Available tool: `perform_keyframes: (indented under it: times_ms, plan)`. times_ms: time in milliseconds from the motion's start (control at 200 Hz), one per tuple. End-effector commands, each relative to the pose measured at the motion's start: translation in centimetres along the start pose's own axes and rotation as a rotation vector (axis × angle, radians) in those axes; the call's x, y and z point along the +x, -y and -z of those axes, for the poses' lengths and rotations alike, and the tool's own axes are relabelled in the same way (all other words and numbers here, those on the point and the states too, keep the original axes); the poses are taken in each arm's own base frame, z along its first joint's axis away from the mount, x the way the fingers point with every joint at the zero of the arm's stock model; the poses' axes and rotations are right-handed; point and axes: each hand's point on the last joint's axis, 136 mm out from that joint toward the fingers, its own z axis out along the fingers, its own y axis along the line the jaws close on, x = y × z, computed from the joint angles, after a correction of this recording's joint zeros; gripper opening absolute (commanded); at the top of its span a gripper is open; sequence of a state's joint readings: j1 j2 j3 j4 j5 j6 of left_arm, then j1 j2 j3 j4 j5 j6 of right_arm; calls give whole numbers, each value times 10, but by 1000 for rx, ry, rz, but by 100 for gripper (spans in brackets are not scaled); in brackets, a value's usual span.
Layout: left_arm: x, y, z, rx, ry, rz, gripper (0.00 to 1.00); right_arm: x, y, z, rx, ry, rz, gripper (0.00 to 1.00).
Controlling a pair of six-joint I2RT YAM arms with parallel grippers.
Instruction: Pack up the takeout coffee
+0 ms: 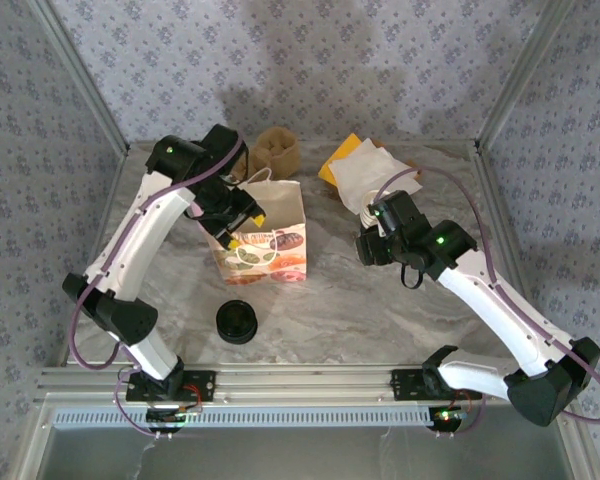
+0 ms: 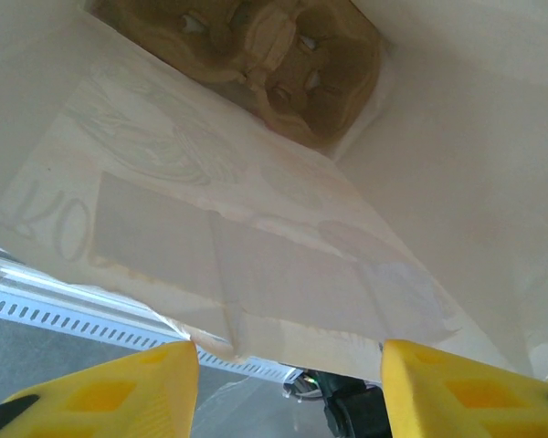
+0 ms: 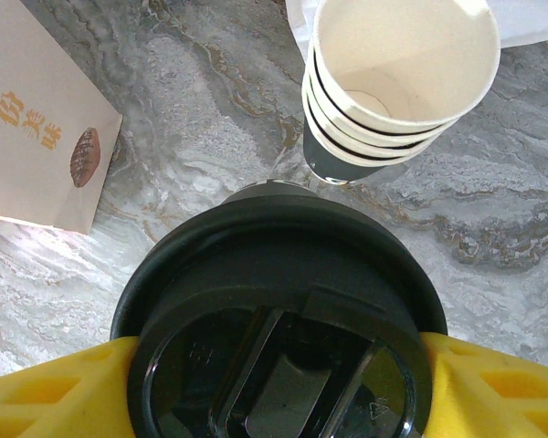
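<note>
One takeout coffee [image 3: 274, 310] gripped by two right fingers [image 3: 502, 392].

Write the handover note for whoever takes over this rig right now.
Left end effector: open, at the mouth of the paper bag.
Right end effector: shut on the takeout coffee, lid on, near the stack of lidless cups, right of the bag.
Done: coffee lidded and grasped.
Left: carry it to the bag, lower it in upright, release.
</note>
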State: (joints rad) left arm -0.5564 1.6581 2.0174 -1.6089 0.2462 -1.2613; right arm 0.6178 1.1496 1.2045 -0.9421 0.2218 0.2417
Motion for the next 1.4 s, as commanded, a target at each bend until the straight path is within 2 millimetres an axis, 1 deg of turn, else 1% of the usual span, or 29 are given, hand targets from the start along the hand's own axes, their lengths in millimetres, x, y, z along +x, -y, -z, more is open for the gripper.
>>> perform_keyframes:
  times_ms: [0, 95, 160, 175, 210, 310, 590, 680, 750, 879, 929, 1044, 1079, 1104, 1219, 1394]
  plan:
    - [4, -12, -3, -39, -28, 140, 53, -1, 4, 6, 17, 22, 18, 72]
    - [4, -13, -6, -36, -39, 142, 50, -1, 3, 6, 14, 24, 18, 72]
    - [3, -11, -5, -25, -37, 140, 50, -2, 3, 6, 14, 27, 17, 72]
    - [3, -15, -10, -44, -42, 146, 50, -2, 3, 6, 13, 27, 17, 72]
    - [2, -15, -12, -45, -45, 147, 48, -1, 2, 5, 12, 24, 19, 72]
    - [1, -14, -12, -36, -49, 144, 45, -1, 2, 6, 13, 25, 19, 72]
    - [2, -15, -13, -32, -66, 135, 30, -2, 1, 6, 14, 28, 24, 72]
    - [3, -15, -13, -29, -74, 132, 27, -2, 0, 6, 14, 29, 25, 72]
    - [3, -13, -13, -24, -81, 125, 24, -2, 0, 5, 14, 29, 27, 72]
    - [7, -10, -14, -14, -107, 102, 14, -2, 0, 6, 16, 27, 31, 72]
    - [9, -9, -14, -11, -119, 91, 12, -3, 0, 7, 17, 28, 32, 72]
    - [13, 0, -13, 15, -157, 22, 7, -7, 1, 12, 23, 36, 33, 72]
    - [14, -1, -15, 0, -170, 2, 6, -8, 2, 13, 26, 38, 32, 72]
    - [14, 2, -9, 12, -166, -22, 6, -8, 2, 14, 26, 39, 32, 72]
    - [15, 4, -5, -2, -184, -91, 5, -9, 4, 20, 30, 36, 35, 72]
    - [17, 10, -6, -4, -218, -168, 5, -7, 7, 30, 29, 27, 34, 72]
